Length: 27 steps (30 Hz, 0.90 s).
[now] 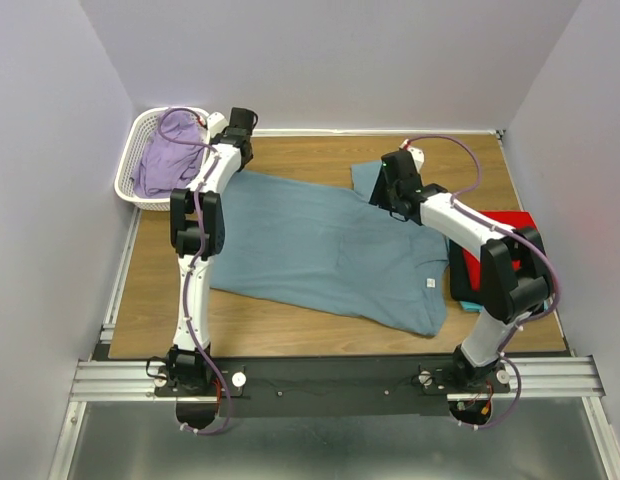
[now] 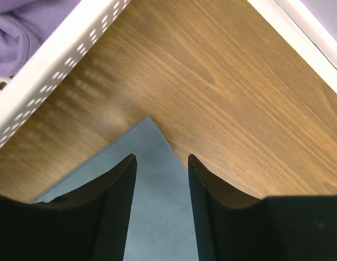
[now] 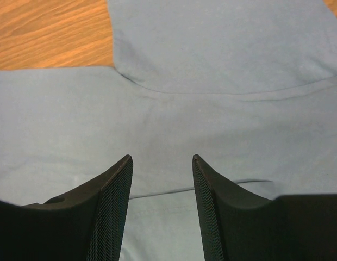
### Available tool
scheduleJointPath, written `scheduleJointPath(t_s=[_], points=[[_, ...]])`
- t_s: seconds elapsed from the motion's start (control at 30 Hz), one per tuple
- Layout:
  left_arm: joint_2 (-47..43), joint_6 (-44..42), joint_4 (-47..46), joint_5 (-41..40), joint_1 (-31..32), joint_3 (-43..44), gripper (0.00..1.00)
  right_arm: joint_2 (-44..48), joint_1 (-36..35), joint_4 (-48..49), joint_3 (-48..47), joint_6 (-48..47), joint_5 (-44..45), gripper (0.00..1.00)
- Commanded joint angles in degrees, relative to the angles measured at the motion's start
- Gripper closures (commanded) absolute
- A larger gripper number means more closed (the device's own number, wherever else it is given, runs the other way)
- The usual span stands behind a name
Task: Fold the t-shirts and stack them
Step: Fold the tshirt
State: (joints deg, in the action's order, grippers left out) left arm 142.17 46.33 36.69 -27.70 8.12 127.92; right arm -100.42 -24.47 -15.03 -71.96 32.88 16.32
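Top external shows me the blue-grey t-shirt [image 1: 330, 250] spread flat on the wooden table [image 1: 290, 335], with the red t-shirt [image 1: 510, 225] at the right edge. My left gripper [image 2: 162, 163] hangs over its far corner (near the white basket [image 1: 130, 175]), jaws spread. The right gripper [image 3: 162, 159] sits above the sleeve seam, jaws apart, pinching nothing.

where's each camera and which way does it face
top external: above and behind, facing down at the wooden table and dusty blue-grey cloth t-shirt; both arms show.
left wrist: facing down past the open left gripper at a shirt corner near the white plastic lattice basket.
right wrist: down past the open right gripper at the shirt's sleeve seam.
shared: all three show the t-shirt.
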Motion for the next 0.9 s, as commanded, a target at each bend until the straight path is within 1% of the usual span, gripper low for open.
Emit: scheduleJointPath(t_s=[0.0,0.13,0.2,0.23,0.4,0.47,0.53,0.63,0.73,0.8,0.83,0.87], points=[[2.6,3.1,2.2,0.0,0.1,0.2,0.54,2.9,1.3,1.8,1.3,-0.5,-1.8,0.45],[3.0,4.8,2.2,0.5,-0.1,0.9,0.56,4.4,1.6,2.2,2.4,-0.3,-2.4,0.46],[3.6,5.2,2.3,0.8,-0.1,1.2,0.6,4.8,1.7,2.5,2.9,-0.3,-2.8,0.46],[3.6,4.9,2.4,1.0,-0.1,1.5,0.65,5.1,1.8,2.5,3.0,-0.3,-2.9,0.46],[4.4,5.3,4.3,1.2,-0.1,3.0,0.66,6.0,2.8,3.1,3.3,-0.2,-4.9,0.46],[4.9,5.4,4.7,1.2,-0.1,3.6,0.69,6.6,3.2,3.3,3.7,-0.2,-5.9,0.46],[5.5,5.6,5.5,1.0,-0.1,4.4,0.75,7.3,3.7,3.8,4.2,-0.3,-6.6,0.46],[5.8,5.7,6.5,0.8,-0.1,5.1,0.78,7.9,4.0,4.1,4.8,-0.3,-7.1,0.46],[5.3,5.9,6.2,1.5,-0.1,4.7,0.76,8.3,4.3,4.6,5.3,-0.3,-8.1,0.46],[5.1,6.1,6.6,1.1,-0.1,4.7,0.73,8.3,4.4,4.8,5.5,-0.2,-9.0,0.46],[5.0,6.3,6.7,0.7,-0.1,4.6,0.69,8.5,4.4,4.8,5.6,-0.1,-9.2,0.46],[4.8,6.6,7.1,0.4,-0.1,4.6,0.69,8.6,4.5,4.9,5.7,-0.1,-9.4,0.46]])
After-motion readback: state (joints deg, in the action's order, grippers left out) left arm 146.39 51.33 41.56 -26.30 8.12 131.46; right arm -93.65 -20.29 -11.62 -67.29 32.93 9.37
